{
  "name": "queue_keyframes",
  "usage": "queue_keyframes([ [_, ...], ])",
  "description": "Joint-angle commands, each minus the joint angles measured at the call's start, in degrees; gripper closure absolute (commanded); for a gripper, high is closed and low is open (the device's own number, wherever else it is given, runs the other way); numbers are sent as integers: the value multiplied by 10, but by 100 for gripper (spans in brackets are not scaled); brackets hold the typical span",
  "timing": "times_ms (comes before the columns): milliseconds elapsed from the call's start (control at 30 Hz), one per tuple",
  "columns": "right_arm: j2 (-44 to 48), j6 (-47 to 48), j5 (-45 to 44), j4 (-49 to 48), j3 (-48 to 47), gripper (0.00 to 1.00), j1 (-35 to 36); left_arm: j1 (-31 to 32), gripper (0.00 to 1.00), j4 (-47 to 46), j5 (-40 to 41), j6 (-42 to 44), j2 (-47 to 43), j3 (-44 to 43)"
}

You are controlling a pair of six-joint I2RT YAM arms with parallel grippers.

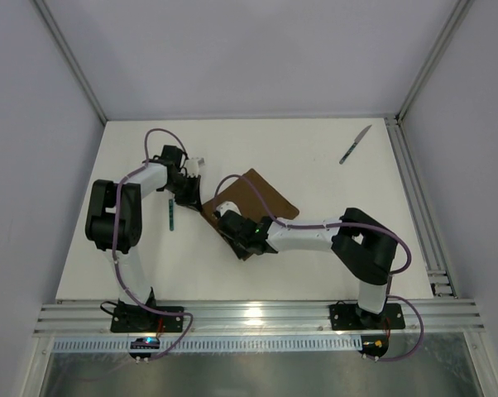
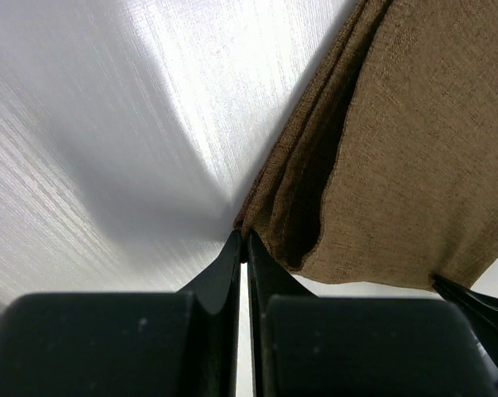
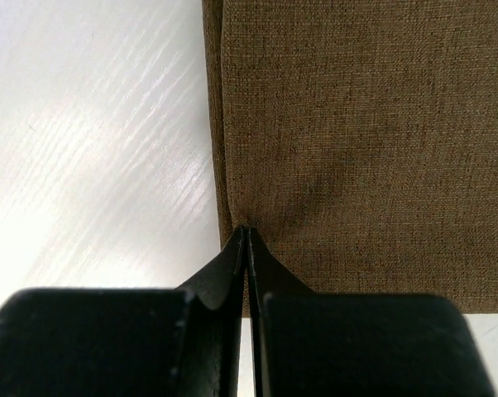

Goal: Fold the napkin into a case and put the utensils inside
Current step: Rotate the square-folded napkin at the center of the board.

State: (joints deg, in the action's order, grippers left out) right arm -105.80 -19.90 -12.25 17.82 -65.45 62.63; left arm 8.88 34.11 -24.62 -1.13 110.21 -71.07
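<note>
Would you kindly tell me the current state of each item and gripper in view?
napkin: folded in layers, lying on the table.
left gripper: shut on the napkin's corner.
right gripper: shut on the napkin's edge.
knife: lying loose, far right.
fork: lying loose, left of the napkin.

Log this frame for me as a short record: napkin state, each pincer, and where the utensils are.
napkin: brown, partly folded, layered edge, lying on the table
left pincer: shut on a napkin corner
right pincer: shut on the napkin's folded edge
fork: on the table, left of the napkin, apart from it
knife: far right of the table, well away
utensils inside: none yet
</note>
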Motion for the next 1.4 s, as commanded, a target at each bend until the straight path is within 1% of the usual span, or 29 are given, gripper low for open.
queue_keyframes([
  [0,24,-15,-8,10,9,96,10,3,100,-32,34,9,16,8],
  [233,15,-17,3,-7,11,96,11,3,100,-26,23,9,14,12],
  [333,6,-17,11,-9,1,96,12,3,100,-25,28,28,13,10],
  [367,9,-22,13,-12,3,93,11,3,100,-23,29,29,8,8],
  [400,12,-25,14,-16,6,84,12,3,99,-21,32,29,4,5],
  [433,18,-25,16,-23,8,78,12,3,97,-22,40,30,1,4],
  [467,25,-24,21,-24,8,69,12,3,93,-20,44,31,-3,1],
  [500,46,-23,20,-24,2,64,11,3,91,-15,48,34,-10,-6],
  [533,59,-21,28,-28,0,62,5,3,85,-10,55,38,-13,-9],
  [567,74,-18,35,-30,-4,59,0,3,82,-6,59,41,-17,-12],
  [600,107,-24,44,-37,-7,57,-10,3,76,4,71,42,-26,-17],
  [633,124,-27,59,-43,-6,56,-24,3,73,10,78,45,-31,-20],
  [667,139,-33,96,-50,3,54,-58,2,70,17,84,46,-36,-22],
  [700,166,-46,113,-52,7,54,-79,2,66,23,90,47,-42,-25],
  [733,176,-54,142,-48,11,53,-103,0,59,38,94,47,-54,-32],
  [767,187,-63,158,-45,23,52,-128,-1,56,49,96,47,-61,-36],
  [800,197,-66,182,-35,30,51,-176,-1,52,57,93,47,-68,-41],
  [833,211,-60,181,-26,35,49,-198,0,46,73,91,46,-82,-51],
  [867,213,-55,174,-14,37,46,-217,-1,43,81,81,46,-86,-57],
  [900,212,-46,177,13,39,42,-259,0,39,87,79,41,-90,-64],
  [933,205,-37,185,25,39,41,-281,7,32,93,81,40,-90,-71],
  [967,198,-31,193,31,42,39,-300,12,29,101,84,40,-81,-83],
  [1000,190,-23,208,43,45,37,-335,17,27,104,91,44,-75,-88],
  [1067,165,1,193,53,51,34,-357,35,23,114,94,46,-45,-104],
  [1133,147,17,213,53,54,34,-379,43,22,119,101,44,-26,-111],
  [1200,122,32,221,47,64,34,-385,52,22,103,114,39,-11,-106],
  [1300,96,36,221,31,79,34,-388,56,25,93,122,31,2,-94],
  [1333,89,35,220,27,82,35,-387,57,28,91,128,31,4,-92],
  [1367,84,33,221,26,89,38,-388,58,31,90,132,33,8,-87],
])
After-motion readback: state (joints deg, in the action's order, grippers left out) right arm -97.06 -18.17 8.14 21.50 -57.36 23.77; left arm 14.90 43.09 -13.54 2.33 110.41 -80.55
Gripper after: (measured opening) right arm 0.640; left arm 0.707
